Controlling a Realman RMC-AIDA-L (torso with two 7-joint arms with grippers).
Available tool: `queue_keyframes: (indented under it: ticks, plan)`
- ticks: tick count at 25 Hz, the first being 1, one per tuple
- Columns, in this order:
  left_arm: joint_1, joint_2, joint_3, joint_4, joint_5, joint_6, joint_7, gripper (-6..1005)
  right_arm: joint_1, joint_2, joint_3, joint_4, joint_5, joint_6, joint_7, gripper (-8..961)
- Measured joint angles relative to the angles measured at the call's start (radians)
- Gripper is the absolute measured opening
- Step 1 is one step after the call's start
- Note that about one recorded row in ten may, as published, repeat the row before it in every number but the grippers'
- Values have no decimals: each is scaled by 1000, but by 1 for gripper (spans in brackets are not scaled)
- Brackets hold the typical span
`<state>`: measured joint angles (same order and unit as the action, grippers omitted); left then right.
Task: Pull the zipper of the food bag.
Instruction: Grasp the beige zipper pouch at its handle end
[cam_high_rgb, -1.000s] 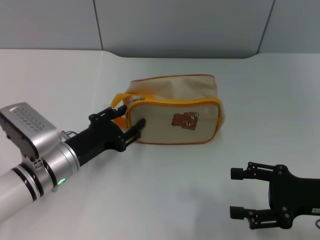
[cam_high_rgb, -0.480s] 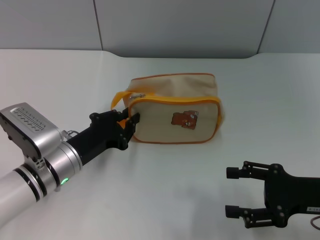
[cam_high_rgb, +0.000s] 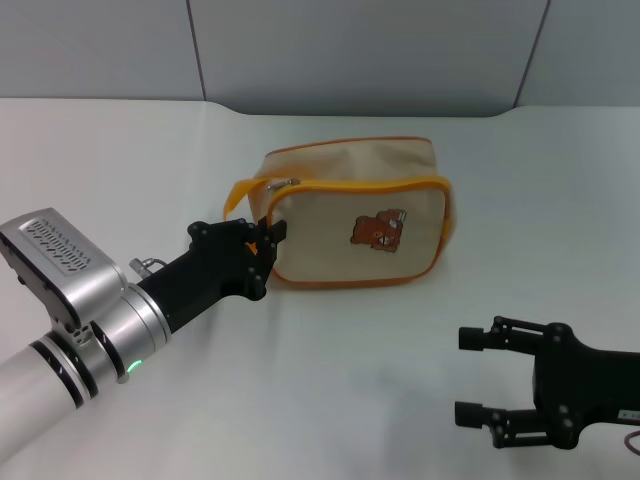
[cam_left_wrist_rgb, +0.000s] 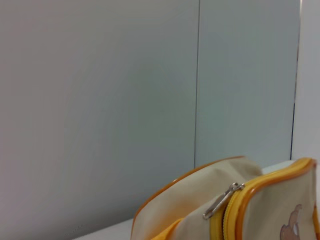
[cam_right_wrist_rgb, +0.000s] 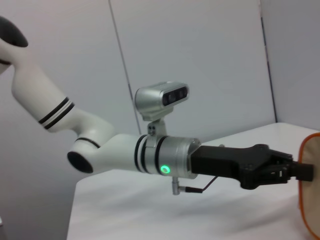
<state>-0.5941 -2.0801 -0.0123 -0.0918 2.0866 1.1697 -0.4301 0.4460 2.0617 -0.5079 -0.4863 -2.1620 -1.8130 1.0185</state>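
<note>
The food bag (cam_high_rgb: 340, 170), beige with orange piping and a brown bear picture (cam_high_rgb: 378, 230), lies mid-table. Its zipper runs along the top edge, and the small silver pull tab (cam_high_rgb: 283, 184) sits at the left end; the pull tab also shows in the left wrist view (cam_left_wrist_rgb: 221, 201). My left gripper (cam_high_rgb: 264, 240) is shut on the bag's left end, at the orange loop handle (cam_high_rgb: 238, 195), below the pull tab. The right wrist view shows the left gripper (cam_right_wrist_rgb: 300, 171) against the bag's orange edge (cam_right_wrist_rgb: 310, 200). My right gripper (cam_high_rgb: 476, 375) is open and empty near the table's front right.
The white table (cam_high_rgb: 400, 340) carries only the bag. Grey wall panels (cam_high_rgb: 350, 50) stand behind the table's far edge. My left arm (cam_high_rgb: 90, 320) reaches in from the front left.
My left gripper went from open around the bag's left end to shut on it. The bag has tipped and shifted slightly right. The right gripper has barely moved.
</note>
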Motion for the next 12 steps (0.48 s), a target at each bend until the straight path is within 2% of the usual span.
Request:
queue_keyframes:
  ticks: [6,9,12]
  plan:
    - [13,2,1,9,5,68,7,69,-28,1,15,0,76,-1,-15,832]
    - [22,6,6,34,7,118,13,67,-59,2,38,5,175,4,-44,832]
    - [27,7,9,64,8,157,13,65,-93,15,103,25,301,33,-91,831]
